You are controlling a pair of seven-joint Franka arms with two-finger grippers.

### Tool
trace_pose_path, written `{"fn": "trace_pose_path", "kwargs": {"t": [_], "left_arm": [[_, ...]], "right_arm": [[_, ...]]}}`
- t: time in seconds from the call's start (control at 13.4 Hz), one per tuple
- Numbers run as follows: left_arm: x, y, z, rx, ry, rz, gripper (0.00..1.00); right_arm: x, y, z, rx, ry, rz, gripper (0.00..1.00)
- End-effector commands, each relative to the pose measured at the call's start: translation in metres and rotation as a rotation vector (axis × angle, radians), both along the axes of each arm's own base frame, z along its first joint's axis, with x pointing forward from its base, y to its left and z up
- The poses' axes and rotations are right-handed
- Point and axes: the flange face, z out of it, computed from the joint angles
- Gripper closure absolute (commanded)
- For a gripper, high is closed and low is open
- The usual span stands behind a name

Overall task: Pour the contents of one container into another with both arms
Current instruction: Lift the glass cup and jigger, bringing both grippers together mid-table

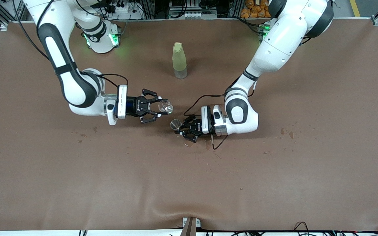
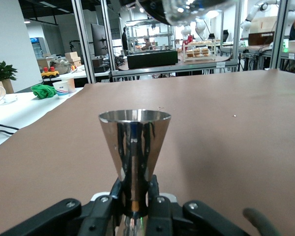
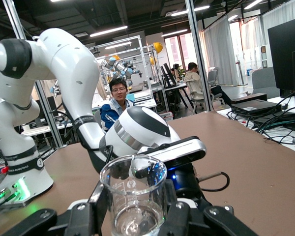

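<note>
**Both cups held over mid-table**

Nearest the front camera I have the left gripper [image 1: 183, 128], low over the middle of the brown table [image 1: 189, 183], its fingers pinched on the slim lower part of the grey-rimmed cup [image 1: 175, 124]. On the left wrist view that cup [image 2: 134, 152] stands upright, a polished metal cone widening to its round rim. The right gripper [image 1: 158, 108] hangs just beside it, toward the right arm's end, clamped around the clear cup [image 1: 165, 106]. On the right wrist view the clear cup [image 3: 134, 199] sits upright between the fingers [image 3: 99, 196]. The two cups are near each other but apart. The yellow-green bottle [image 1: 179, 60] stands upright, farther from the front camera than both.
</note>
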Motion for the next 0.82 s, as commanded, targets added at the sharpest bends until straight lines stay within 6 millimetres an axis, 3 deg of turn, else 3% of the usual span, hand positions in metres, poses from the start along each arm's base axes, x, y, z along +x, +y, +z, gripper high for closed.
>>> {"fn": "trace_pose_path", "kwargs": {"t": [0.0,0.3,0.74], "left_arm": [[-0.001,0.000,-0.005,-0.009,0.032,0.041,1.00],[0.002,0.005,-0.010,-0.028,0.045,0.074,1.00],[0.000,0.003,-0.011,-0.050,0.037,0.080,1.00]], "right_arm": [[-0.011,0.016,0.002,0.029,0.056,-0.033,0.83],[-0.010,0.014,-0.003,0.016,0.158,-0.057,0.83],[0.009,0.013,-0.030,-0.023,0.270,-0.118,0.82]]}}
